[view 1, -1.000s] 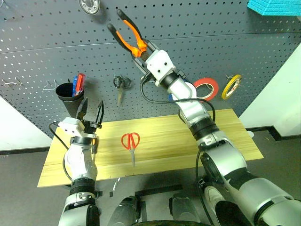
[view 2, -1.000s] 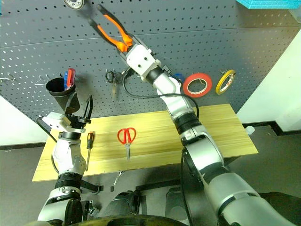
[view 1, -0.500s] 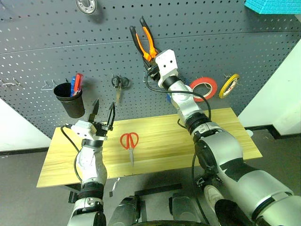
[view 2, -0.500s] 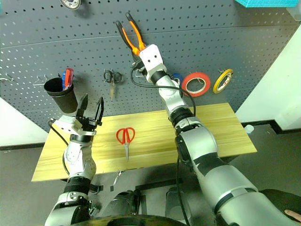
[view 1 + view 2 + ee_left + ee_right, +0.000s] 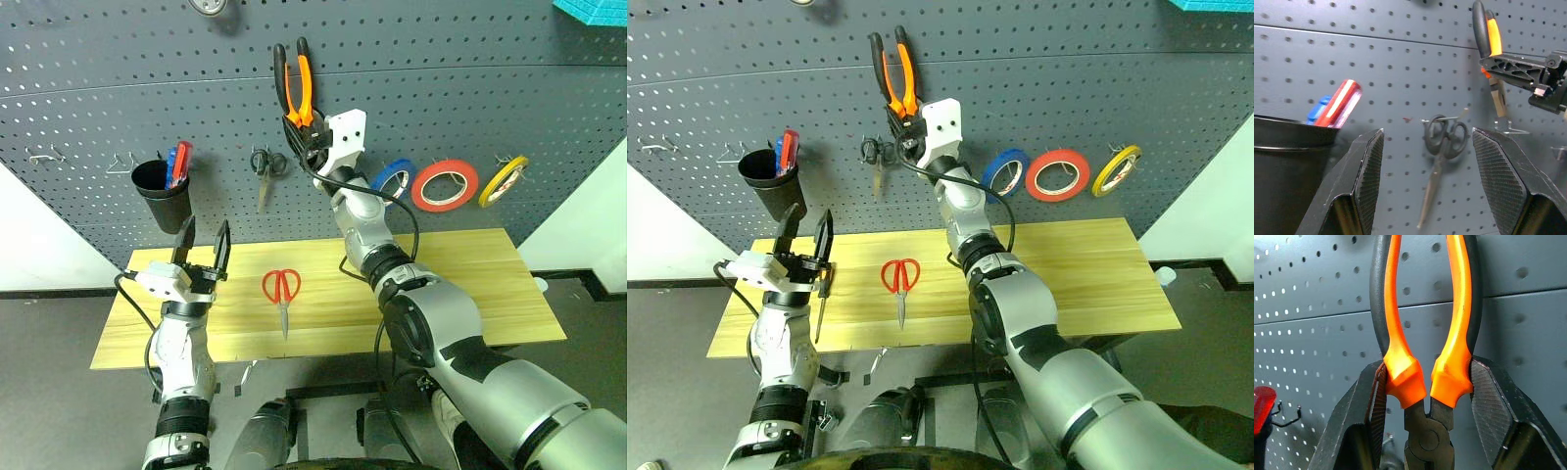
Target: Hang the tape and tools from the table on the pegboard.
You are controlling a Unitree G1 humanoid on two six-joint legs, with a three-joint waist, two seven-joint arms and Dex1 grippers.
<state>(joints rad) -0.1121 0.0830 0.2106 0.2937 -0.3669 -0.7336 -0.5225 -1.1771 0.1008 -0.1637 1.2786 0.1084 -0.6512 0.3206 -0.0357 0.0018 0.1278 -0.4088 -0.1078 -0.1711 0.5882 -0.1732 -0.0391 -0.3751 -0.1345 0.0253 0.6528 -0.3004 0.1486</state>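
Note:
My right gripper is shut on the orange-and-black pliers near their pivot and holds them upright, handles up, close to the dark grey pegboard. In the right wrist view both fingers press on the pliers. Red-handled scissors lie on the light wood table. The screwdriver lies near the table's left end, beside my open, empty left gripper. Yellow tape hangs on the pegboard at the right.
On the pegboard hang a red roll, a blue roll, dark grey scissors and a black cup with pens. Bare hooks sit at the far left. The left wrist view faces the dark scissors.
My right gripper has rolled, turning the pliers from leaning left to upright. The camera has shifted. My left gripper stays open over the table's left end.

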